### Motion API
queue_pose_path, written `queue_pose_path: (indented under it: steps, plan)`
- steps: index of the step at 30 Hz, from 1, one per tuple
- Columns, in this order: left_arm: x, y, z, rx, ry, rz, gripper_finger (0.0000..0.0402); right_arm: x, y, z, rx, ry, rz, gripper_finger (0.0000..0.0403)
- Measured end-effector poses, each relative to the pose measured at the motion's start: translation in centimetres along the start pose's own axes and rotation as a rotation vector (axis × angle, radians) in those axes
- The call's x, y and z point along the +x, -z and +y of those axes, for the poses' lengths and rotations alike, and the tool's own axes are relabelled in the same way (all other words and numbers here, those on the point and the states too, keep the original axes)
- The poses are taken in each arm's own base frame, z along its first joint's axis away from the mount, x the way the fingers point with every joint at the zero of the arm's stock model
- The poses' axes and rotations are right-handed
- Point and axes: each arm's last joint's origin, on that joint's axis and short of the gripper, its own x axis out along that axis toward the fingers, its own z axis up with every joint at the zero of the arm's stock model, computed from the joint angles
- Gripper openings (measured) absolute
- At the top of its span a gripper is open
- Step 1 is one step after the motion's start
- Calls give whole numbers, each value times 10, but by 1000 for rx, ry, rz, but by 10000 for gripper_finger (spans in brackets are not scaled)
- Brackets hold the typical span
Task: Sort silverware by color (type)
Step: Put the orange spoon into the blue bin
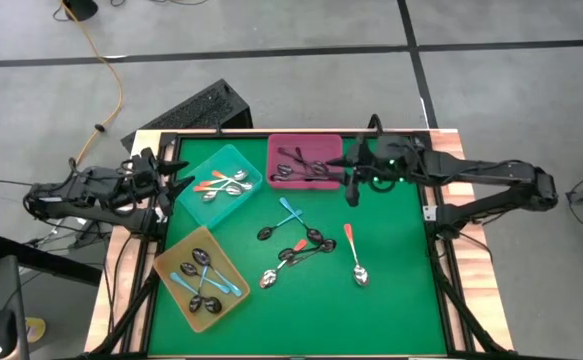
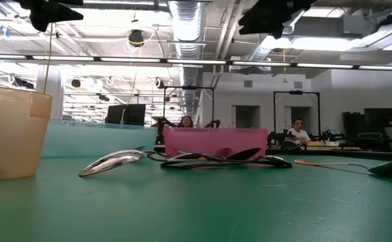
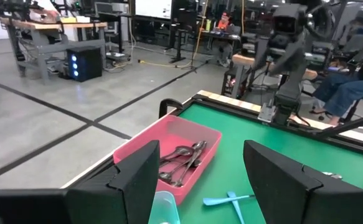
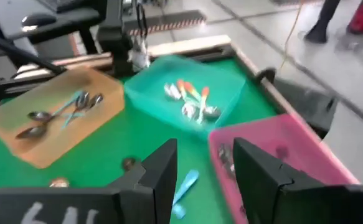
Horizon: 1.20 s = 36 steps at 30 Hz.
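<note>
Right gripper point(image 1: 352, 193) hangs with fingers apart and empty beside the pink tray's point(image 1: 304, 143) edge. Left gripper point(image 1: 176, 176), fingers spread wide, waits at nine o'clock. Shiny-bowled loose spoons point(image 1: 301, 245) scatter mid-mat point(image 1: 391, 290); bare green felt lies at five o'clock.

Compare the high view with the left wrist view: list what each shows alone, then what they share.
Only the high view shows the yellow tray with blue-handled spoons, and the orange-handled spoons in the teal tray. Only the left wrist view shows the room behind. Both show the pink tray holding dark spoons, the loose spoons mid-table, the left gripper with open fingers, and the right arm.
</note>
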Motion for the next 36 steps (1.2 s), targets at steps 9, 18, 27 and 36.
queue_pose_path:
  steps: [9,18,27,36]
  plan:
    - [0,0,0,11,-1,-1,219,32,16,30,-40,-89,89,164]
    - [0,0,0,7,0,0,219,87,43,63,-95,-166,122,164]
    - [0,0,0,-26,-1,-1,219,128,74,80,-105,-191,157,164]
    - [0,0,0,-28,-3,-1,219,133,86,94,-127,-221,188,164]
